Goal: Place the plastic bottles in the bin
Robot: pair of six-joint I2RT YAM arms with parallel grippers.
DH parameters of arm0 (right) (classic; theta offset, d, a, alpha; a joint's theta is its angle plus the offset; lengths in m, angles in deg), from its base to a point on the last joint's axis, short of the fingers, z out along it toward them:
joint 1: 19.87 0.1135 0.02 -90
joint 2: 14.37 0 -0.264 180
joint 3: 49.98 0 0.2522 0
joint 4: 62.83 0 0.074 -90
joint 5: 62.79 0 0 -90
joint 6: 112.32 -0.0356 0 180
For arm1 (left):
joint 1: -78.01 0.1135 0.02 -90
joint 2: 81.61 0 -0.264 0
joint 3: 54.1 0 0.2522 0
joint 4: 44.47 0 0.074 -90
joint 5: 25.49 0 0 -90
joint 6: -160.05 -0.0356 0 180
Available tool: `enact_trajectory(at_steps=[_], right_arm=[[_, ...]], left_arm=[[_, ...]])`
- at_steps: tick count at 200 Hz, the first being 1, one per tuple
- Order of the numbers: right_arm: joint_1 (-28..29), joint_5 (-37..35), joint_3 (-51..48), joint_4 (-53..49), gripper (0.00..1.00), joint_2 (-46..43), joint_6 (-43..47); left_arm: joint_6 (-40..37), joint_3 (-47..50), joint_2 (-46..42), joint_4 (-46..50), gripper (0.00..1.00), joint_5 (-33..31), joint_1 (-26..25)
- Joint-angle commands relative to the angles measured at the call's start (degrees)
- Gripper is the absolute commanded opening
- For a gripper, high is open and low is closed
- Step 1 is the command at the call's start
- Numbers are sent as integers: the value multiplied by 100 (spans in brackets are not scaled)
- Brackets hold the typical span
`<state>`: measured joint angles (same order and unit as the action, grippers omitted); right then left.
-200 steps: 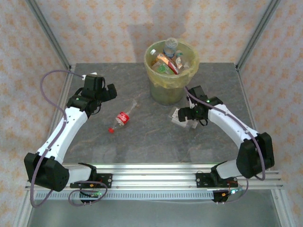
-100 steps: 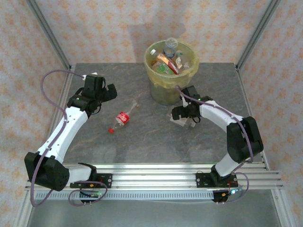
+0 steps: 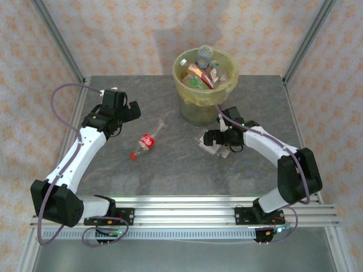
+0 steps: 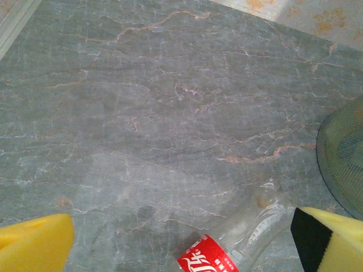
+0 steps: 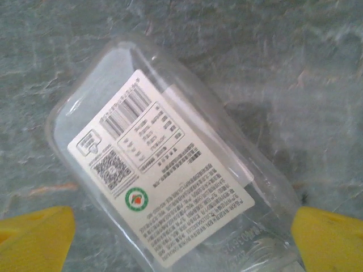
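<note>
Two bottles lay loose: a red-labelled clear plastic bottle (image 4: pixel 227 252) below the spread yellow fingers (image 4: pixel 34 243) of the left gripper (image 4: pixel 181 246), and a white-labelled clear plastic bottle (image 5: pixel 164 187) between the released fingers (image 5: pixel 329 238) of the right gripper (image 5: pixel 181 243). A round pale yellow-green bin (image 3: pixel 198 110) stood beyond the fingertips.

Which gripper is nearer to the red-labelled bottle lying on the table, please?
Left. The left gripper hovers just beyond the red-labelled bottle, open; the right gripper is off to its right, over a white-labelled bottle.

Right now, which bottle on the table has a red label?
The red-capped bottle near the left gripper; the white-labelled bottle sits under the right gripper.
</note>
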<state>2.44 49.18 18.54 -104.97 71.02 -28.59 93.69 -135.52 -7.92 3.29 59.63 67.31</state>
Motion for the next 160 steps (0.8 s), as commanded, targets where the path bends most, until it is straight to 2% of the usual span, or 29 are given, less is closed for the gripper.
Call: enact_trajectory(at_steps=[1,32,61,87,124,140,160], right_arm=[[23,762,-474,-70,99,-116,-742],[255,736,-751,3,100,-230,-1107],[915,-106,-570,-450,100,-453,-1154],[1558,-1134,-211,-955,99,-453,-755],[1759,-1899,117,-1066,99,-350,-203],[1803,-1998,195,-966,99,-281,145],[1812,-1758,239,-795,99,-144,584]], left_arm=[[-35,-107,18,105,100,-65,59],[-39,-124,3,155,100,-80,56],[-45,-168,-4,186,100,-135,59],[-31,-161,-15,161,100,-144,61],[-17,-159,-46,177,100,-178,54],[-16,-140,-78,179,100,-200,55],[-26,-150,-90,195,100,-245,59]])
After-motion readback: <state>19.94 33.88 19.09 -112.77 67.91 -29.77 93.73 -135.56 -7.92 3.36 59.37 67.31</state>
